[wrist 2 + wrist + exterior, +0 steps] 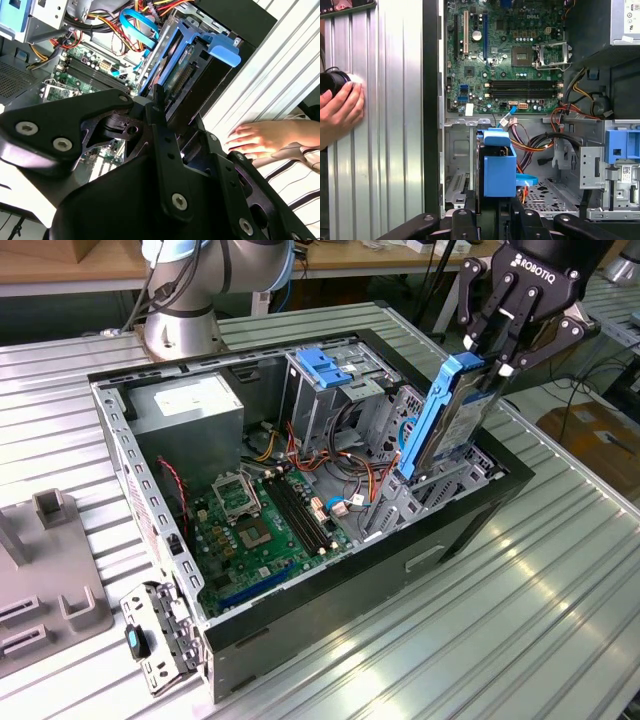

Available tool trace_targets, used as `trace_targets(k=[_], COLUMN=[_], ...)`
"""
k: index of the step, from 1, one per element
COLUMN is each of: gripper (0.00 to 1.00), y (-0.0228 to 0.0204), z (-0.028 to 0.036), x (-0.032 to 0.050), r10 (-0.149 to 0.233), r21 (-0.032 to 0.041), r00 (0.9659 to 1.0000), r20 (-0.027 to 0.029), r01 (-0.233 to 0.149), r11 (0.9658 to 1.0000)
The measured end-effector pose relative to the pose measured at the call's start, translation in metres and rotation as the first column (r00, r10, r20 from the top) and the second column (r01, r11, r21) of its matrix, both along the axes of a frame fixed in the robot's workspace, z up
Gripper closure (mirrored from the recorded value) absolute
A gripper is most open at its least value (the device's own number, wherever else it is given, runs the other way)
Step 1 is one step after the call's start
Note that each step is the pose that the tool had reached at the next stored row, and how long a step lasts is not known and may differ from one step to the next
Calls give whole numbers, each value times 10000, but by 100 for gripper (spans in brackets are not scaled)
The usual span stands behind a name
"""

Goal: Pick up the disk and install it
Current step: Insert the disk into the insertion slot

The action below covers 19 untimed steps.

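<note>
Now | end effector (pixel 492 355) grips disk (pixel 452 420) | lower end inside computer case (pixel 330 610)

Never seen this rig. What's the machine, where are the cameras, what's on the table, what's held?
One robot arm with a black gripper. The exterior view comes from a camera off the arm; both wrist views come from cameras riding near the gripper. On the ribbed metal table lies an open computer case, its green circuit board exposed. The gripper is shut on the disk, a grey drive in blue rails, standing nearly upright with its lower end in a bay of the case. In the second wrist view a person's hand rests on the table beside the case.
</note>
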<state>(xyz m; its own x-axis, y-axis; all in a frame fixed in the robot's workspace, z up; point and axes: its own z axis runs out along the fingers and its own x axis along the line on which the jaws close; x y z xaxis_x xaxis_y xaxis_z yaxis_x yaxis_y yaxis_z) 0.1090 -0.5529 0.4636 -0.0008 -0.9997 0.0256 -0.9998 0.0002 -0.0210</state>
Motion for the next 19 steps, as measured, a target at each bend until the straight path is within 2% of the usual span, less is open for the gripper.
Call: trace_targets(k=[4,8,16,19], gripper=[65,65,65,65], y=[0,0,0,0], z=[0,0,0,0], x=[0,0,0,0], r10=[0,0,0,0], r21=[0,1,0,0], r00=[10000,10000,9999,9999], r20=[-22,-77,-112,-159], r01=[0,0,0,0], r11=[10000,10000,10000,10000])
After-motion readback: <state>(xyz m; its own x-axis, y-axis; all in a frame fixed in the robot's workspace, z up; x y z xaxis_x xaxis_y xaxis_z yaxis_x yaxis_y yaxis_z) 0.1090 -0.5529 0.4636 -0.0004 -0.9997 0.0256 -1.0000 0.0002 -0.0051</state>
